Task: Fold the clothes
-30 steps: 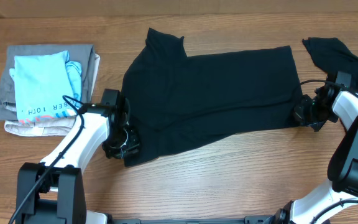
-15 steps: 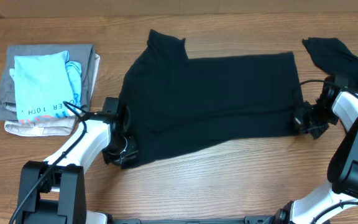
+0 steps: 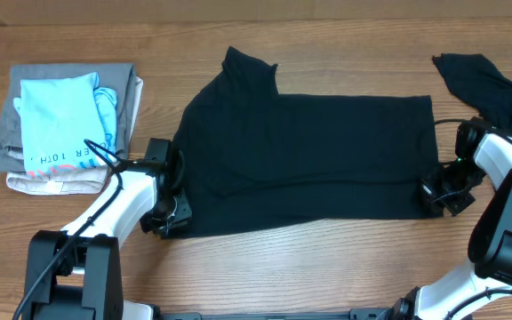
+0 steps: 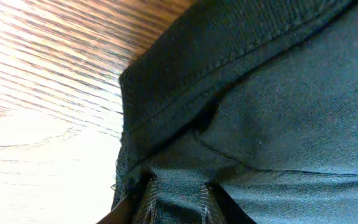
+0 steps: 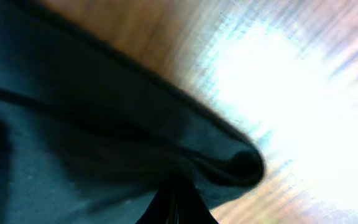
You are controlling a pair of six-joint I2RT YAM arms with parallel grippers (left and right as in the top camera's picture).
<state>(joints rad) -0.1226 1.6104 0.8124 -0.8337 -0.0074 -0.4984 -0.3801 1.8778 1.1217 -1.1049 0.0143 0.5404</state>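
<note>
Stretched low from both sides, with left gripper (image 3: 169, 221) still closing at a shirt corner and right gripper (image 3: 436, 196) pinched tight on another.

Robotics lab, L arm (image 3: 118, 200), R arm (image 3: 505, 158), wood tabletop (image 3: 327, 267), folded clothes pile (image 3: 60, 124)

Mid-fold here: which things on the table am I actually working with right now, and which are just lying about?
In hand: black shirt, spread flat; left pincer still closing at one lower corner, right pincer shut on the other.
Lying about: folded pile at the left, light blue tee on top; dark garment at the far right edge.
</note>
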